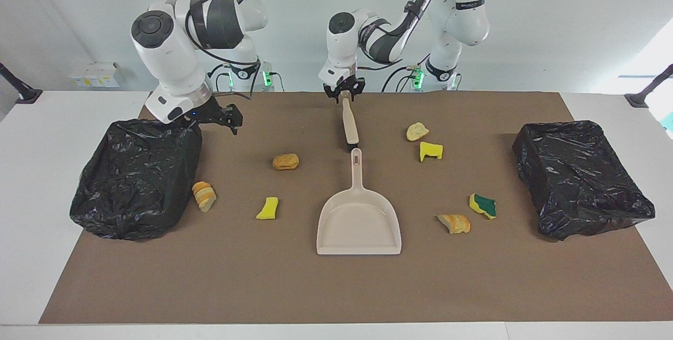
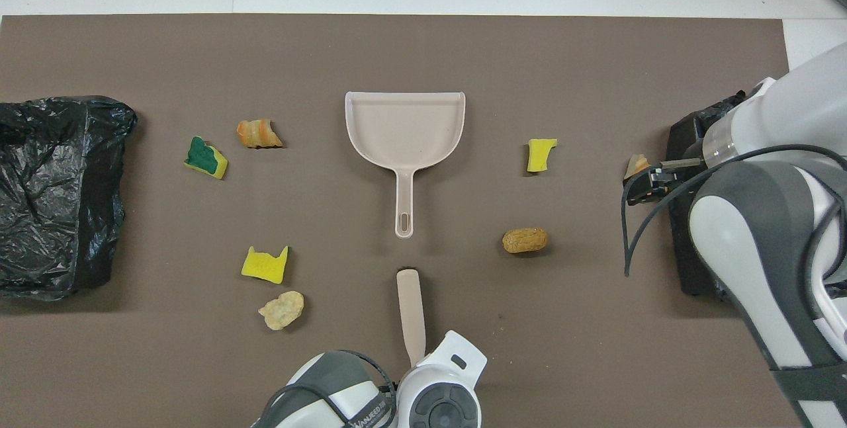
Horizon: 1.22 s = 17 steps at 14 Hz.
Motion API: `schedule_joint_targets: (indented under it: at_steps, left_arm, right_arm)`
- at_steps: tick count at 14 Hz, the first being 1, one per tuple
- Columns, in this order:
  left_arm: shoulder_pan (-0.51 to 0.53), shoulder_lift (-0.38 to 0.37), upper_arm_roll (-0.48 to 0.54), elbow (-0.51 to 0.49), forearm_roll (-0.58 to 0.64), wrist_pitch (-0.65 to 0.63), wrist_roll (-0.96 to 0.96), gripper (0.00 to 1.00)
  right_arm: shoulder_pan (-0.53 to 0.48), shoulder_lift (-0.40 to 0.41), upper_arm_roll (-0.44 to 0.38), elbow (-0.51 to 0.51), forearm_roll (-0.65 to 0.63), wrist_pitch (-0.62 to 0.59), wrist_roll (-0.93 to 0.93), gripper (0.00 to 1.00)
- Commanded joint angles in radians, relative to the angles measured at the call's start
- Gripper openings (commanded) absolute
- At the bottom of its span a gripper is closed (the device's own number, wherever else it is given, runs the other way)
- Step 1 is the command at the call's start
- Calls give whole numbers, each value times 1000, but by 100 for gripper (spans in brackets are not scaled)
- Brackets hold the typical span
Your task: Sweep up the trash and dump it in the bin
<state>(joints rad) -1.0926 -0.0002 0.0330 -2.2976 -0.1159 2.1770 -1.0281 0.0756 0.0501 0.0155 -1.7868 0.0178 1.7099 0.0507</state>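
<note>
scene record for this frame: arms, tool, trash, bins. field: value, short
left gripper: closing on beige brush handle, nearer the robots than the beige plastic dustpan
right gripper: beside the black-bagged bin at the right arm's end; waiting
trash: seven scraps loose on brown mat, e.g. yellow-and-green sponge piece
dustpan: empty
second black-bagged bin: left arm's end

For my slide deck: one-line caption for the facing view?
Left gripper closes on brush handle near dustpan; scraps lie scattered.

Beige dustpan, black bin bags, brown mat.
</note>
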Motion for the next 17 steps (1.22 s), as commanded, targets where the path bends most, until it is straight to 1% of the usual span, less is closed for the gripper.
schedule_joint_targets:
  at_steps: [1,2,4,6,7,9,12,15,17]
  left_arm:
    - [2,-15,1,3,-16,-28,0,12]
    - [3,-15,1,3,-16,-28,2,0]
    - [8,-14,2,3,-16,-32,3,0]
    - [55,-17,1,7,-16,-49,11,0]
    - [72,-21,1,23,-16,-89,14,0]
    - [112,-23,5,76,-16,-196,14,0]
    - [173,-58,12,96,-5,-311,11,0]
    - [255,-78,10,98,-5,-382,-4,0]
    - [266,-83,10,96,-14,-411,-108,0]
  right_arm:
    - [-2,-10,0,-19,17,25,14,100]
    - [-2,-10,0,-19,17,27,14,100]
    - [-2,-7,0,-19,17,30,15,100]
    - [0,10,0,-19,17,49,18,100]
    - [4,17,0,-19,17,69,24,100]
    - [44,33,0,-19,17,105,84,100]
    - [122,73,1,-17,17,184,211,100]
    - [217,86,1,-14,17,238,326,100]
    - [256,91,1,-6,17,252,348,100]
